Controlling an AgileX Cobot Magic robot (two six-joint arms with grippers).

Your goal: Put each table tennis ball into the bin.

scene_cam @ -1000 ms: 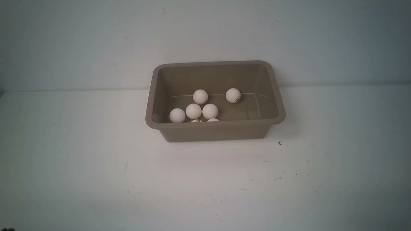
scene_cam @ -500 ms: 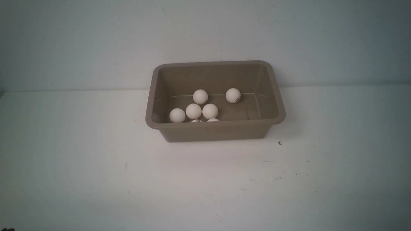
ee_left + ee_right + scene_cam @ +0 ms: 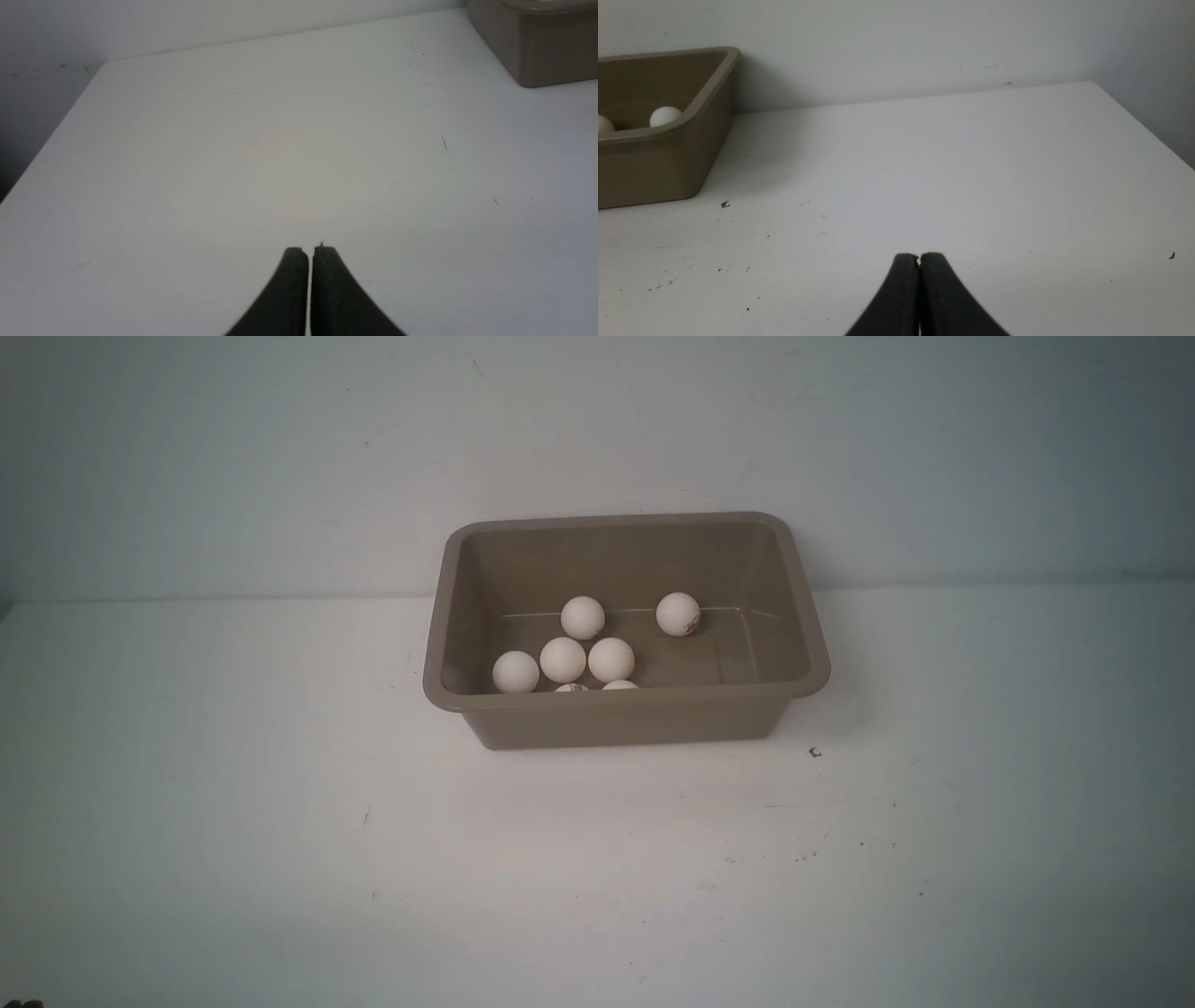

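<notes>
The taupe-brown bin stands on the white table against the back wall. Several off-white table tennis balls lie inside it: one toward the back right, one at the back, a cluster at the front left, and two half hidden behind the near rim. No ball shows on the table. Neither gripper shows in the front view. My left gripper is shut and empty above bare table, the bin's corner far off. My right gripper is shut and empty, with the bin and a ball off to one side.
The white table has small dark specks, one near the bin's front right corner. The table's left edge shows in the left wrist view and its right edge in the right wrist view. A pale wall rises behind.
</notes>
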